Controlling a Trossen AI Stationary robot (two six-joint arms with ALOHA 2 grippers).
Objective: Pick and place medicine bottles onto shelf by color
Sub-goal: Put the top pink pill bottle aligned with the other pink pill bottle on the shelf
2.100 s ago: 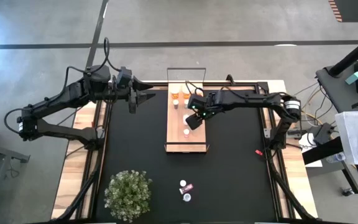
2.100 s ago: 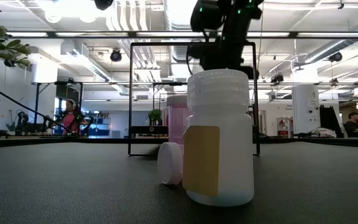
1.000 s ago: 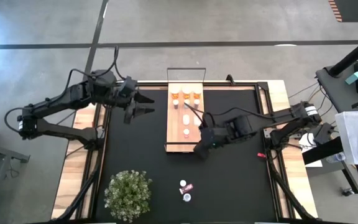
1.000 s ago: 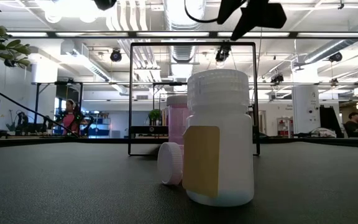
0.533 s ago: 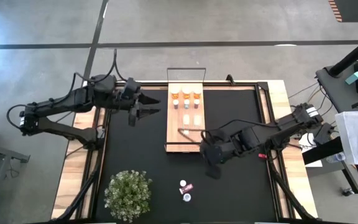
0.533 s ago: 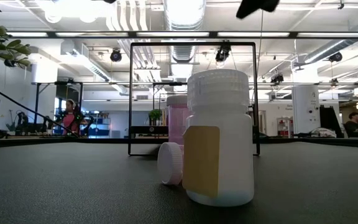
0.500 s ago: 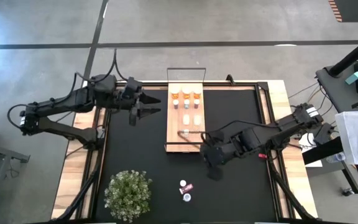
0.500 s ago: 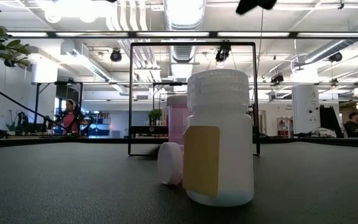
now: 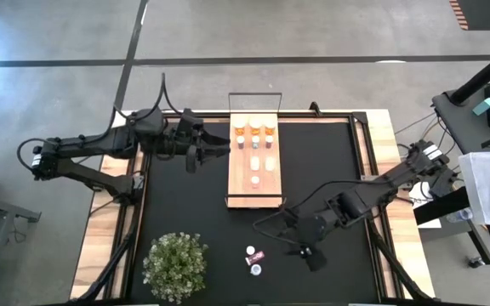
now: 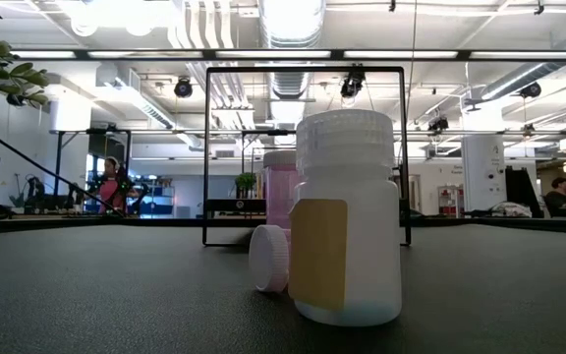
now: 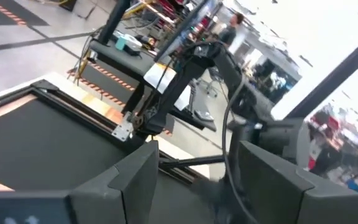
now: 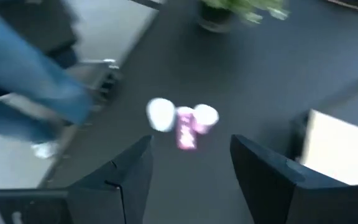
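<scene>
Near the front of the black mat point(image 9: 185, 212), the right gripper point(image 9: 311, 257) hangs with fingers apart, holding nothing. Just to its left sit 1 white bottle point(image 9: 253, 260) and 2 pink bottles, one of them lying flat. The left gripper point(image 9: 215, 151) waits beside the shelf point(image 9: 254, 191), far off.

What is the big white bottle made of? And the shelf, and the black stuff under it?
The white bottle looks like plastic: cloudy, slightly see-through, with a ridged cap. The shelf looks like pale bare wood with a matte face, and its end rail like thin dark metal wire. The black mat looks soft and dull, maybe rubber or foam; hard to say which.
</scene>
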